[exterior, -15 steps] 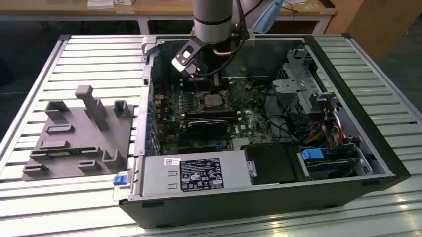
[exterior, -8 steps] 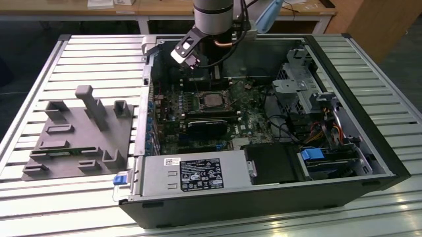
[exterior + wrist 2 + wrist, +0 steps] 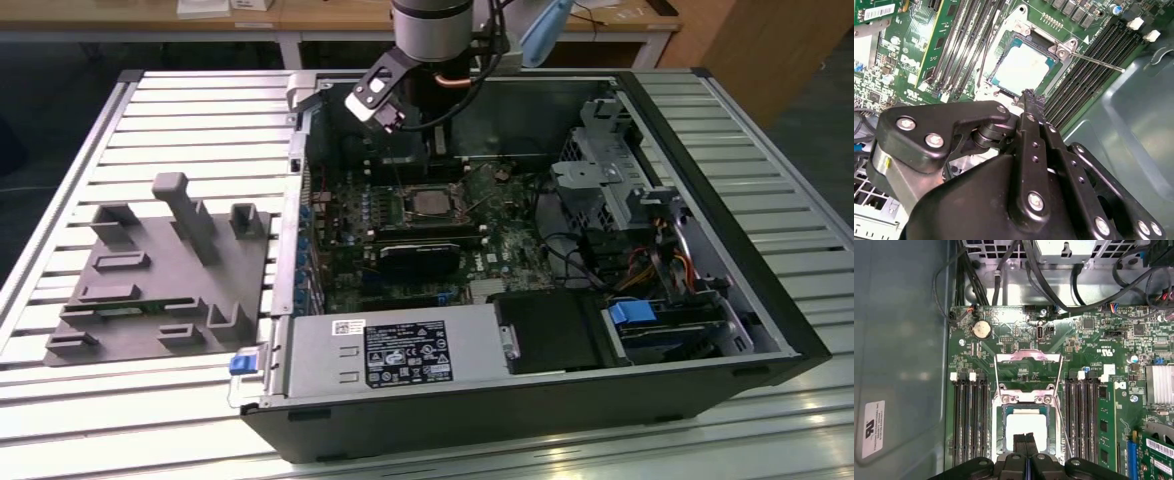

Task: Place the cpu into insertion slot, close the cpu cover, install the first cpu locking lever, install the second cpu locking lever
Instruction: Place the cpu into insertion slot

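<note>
Item: my gripper (image 3: pixel 1026 444), fingers pressed together, holding nothing, poised over the cpu (image 3: pixel 1026 420).
Cpu: lying in the insertion slot (image 3: pixel 1002 440); cpu cover (image 3: pixel 1027 358) open.
Risk: fingertips nudging the unclamped chip askew.

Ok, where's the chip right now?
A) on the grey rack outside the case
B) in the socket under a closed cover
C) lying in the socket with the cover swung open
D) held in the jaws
C: in the first wrist view the chip lies flat in the socket with its silver top bare, and the cover is flipped back off it.
</note>
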